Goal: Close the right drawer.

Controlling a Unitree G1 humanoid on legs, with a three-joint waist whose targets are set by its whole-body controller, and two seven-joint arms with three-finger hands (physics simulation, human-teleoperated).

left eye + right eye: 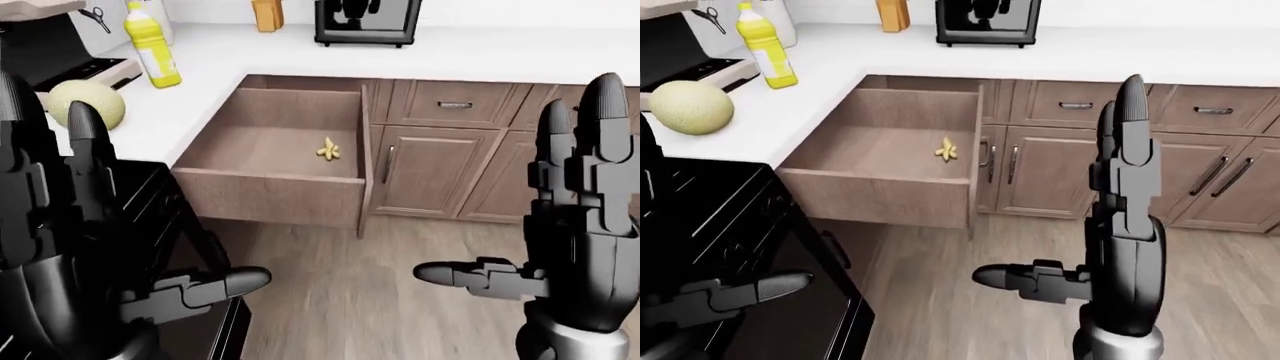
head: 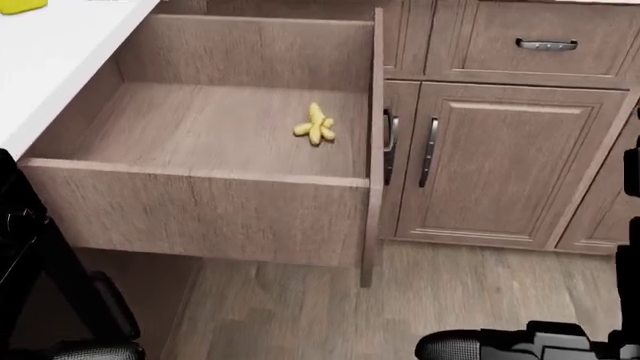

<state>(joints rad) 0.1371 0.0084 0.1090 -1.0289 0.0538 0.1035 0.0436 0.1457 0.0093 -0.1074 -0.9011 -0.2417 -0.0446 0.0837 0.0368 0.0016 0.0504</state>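
The drawer (image 2: 200, 202) stands pulled fully out from the corner cabinet, filling the left and middle of the head view; a small yellow piece (image 2: 315, 126) lies on its floor near the right wall. Just right of it are a cabinet door (image 2: 495, 165) and, above that, a shut drawer with a metal handle (image 2: 546, 45). In the eye views both hands are raised, well apart from the drawer and touching nothing — the left hand (image 1: 70, 247) and the right hand (image 1: 575, 240) each have fingers spread straight up and thumb pointing inward. On the white counter (image 1: 820, 90) sit a melon (image 1: 690, 107) and a yellow bottle (image 1: 762, 45); a black stove (image 1: 700, 225) is at lower left.
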